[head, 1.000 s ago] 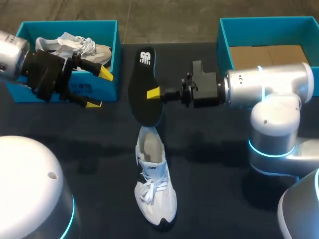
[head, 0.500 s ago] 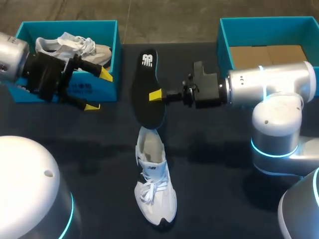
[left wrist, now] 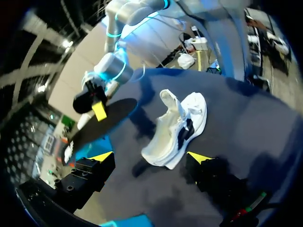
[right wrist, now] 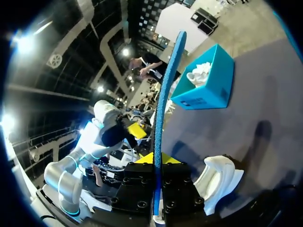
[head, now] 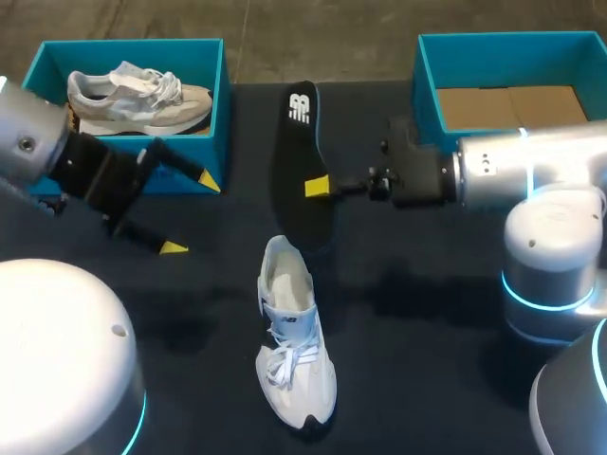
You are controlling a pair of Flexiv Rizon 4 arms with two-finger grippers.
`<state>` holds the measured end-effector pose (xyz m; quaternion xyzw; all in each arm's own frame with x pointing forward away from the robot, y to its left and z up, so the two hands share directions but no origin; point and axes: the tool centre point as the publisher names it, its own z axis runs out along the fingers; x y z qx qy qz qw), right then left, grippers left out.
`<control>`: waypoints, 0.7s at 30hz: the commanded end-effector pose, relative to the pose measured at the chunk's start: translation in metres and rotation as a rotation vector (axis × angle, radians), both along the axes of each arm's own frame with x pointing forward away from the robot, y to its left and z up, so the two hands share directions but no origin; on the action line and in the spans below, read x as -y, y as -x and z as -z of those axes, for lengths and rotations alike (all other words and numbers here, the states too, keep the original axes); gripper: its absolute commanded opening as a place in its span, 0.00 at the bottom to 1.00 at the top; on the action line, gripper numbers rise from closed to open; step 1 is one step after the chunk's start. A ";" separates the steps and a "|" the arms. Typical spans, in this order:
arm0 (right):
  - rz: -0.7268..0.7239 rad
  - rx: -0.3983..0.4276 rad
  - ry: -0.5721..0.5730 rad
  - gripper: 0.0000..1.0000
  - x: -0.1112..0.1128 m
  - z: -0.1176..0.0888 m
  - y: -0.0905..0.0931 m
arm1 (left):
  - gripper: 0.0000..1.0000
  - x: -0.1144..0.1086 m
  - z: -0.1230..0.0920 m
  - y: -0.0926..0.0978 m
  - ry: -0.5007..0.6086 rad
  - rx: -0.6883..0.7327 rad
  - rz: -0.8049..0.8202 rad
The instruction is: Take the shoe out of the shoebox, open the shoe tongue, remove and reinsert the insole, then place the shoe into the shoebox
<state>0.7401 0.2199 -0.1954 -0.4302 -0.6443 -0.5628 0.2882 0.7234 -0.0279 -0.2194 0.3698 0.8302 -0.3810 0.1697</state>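
The shoe (head: 294, 346) stands upright on the worktop (head: 427, 332) at about 6 o'clock from the middle. Its toe points to 6 and its open heel to 12, and it is well apart from both boxes and both arms. Just past its heel, at 12 o'clock, the black insole (head: 302, 161) hangs above the worktop. Its length runs toward the far edge, in the gap between the boxes. The right jaws, from the 3 o'clock side, are clamped on it about mid-length. The left box (head: 220, 123) sits by the far edge at 10 o'clock with a second shoe (head: 137, 90) inside. The right box (head: 424, 85) sits at 2 o'clock, with brown card on its floor. The left jaws stand wide apart, holding nothing, just in front of the left box's near wall at 9 o'clock.
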 end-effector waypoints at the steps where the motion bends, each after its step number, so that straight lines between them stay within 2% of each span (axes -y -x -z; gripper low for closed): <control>1: 0.012 0.014 -0.021 0.00 0.007 0.011 0.003 | 1.00 -0.001 0.014 0.003 -0.051 -0.072 -0.090; 5: 0.016 0.028 -0.032 0.00 0.010 0.015 0.000 | 1.00 -0.005 0.019 -0.003 -0.081 -0.157 -0.162; 21: 0.016 0.028 -0.032 0.00 0.010 0.015 0.000 | 1.00 -0.005 0.019 -0.003 -0.081 -0.157 -0.162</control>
